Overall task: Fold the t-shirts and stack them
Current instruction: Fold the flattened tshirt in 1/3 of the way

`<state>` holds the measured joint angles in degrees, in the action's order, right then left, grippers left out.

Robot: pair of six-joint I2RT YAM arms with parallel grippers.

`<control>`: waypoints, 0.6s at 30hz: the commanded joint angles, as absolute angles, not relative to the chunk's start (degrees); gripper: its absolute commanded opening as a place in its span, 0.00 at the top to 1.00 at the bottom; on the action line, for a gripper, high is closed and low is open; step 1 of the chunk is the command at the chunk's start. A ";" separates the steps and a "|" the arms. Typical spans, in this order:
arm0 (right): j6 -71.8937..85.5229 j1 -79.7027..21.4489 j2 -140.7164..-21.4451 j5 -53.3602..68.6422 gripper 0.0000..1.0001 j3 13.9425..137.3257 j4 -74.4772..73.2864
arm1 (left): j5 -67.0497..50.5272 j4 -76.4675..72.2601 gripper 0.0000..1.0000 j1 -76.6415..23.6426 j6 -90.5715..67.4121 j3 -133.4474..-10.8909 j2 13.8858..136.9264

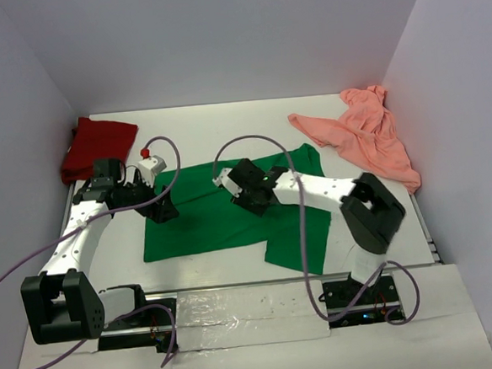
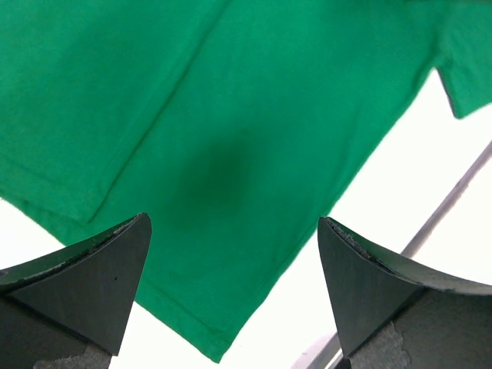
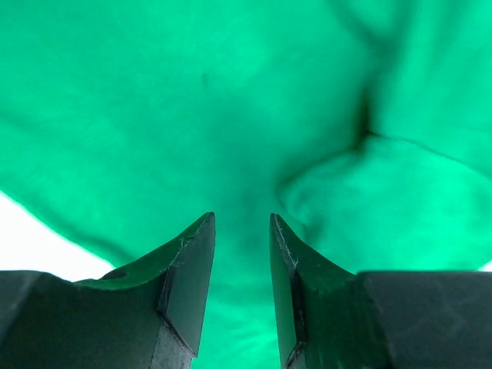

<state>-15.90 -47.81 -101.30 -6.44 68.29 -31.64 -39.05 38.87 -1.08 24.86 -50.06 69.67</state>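
Observation:
The bright green t-shirt (image 1: 223, 216) lies spread on the white table, with one sleeve hanging toward the front right. My left gripper (image 1: 161, 211) hovers over its left edge. In the left wrist view the left gripper (image 2: 234, 231) is wide open and empty above the green t-shirt's hem corner (image 2: 215, 192). My right gripper (image 1: 247, 194) is low over the shirt's upper middle. In the right wrist view the right gripper (image 3: 241, 231) is open by a narrow gap, with wrinkled green cloth (image 3: 231, 100) beyond the tips. The dark red t-shirt (image 1: 96, 147) lies folded at the back left. The salmon-pink t-shirt (image 1: 365, 131) lies crumpled at the back right.
A small white device with a red knob (image 1: 150, 163) sits on the left arm's wrist. Purple cables (image 1: 298, 198) loop over the shirt and off the table's front. Pale walls enclose the table on three sides. A metal rail (image 1: 236, 288) runs along the front edge.

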 commanded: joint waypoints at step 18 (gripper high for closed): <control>-10.64 -33.49 -64.96 -0.97 0.52 61.17 -32.96 | -22.33 62.31 0.28 13.00 50.26 -45.10 68.65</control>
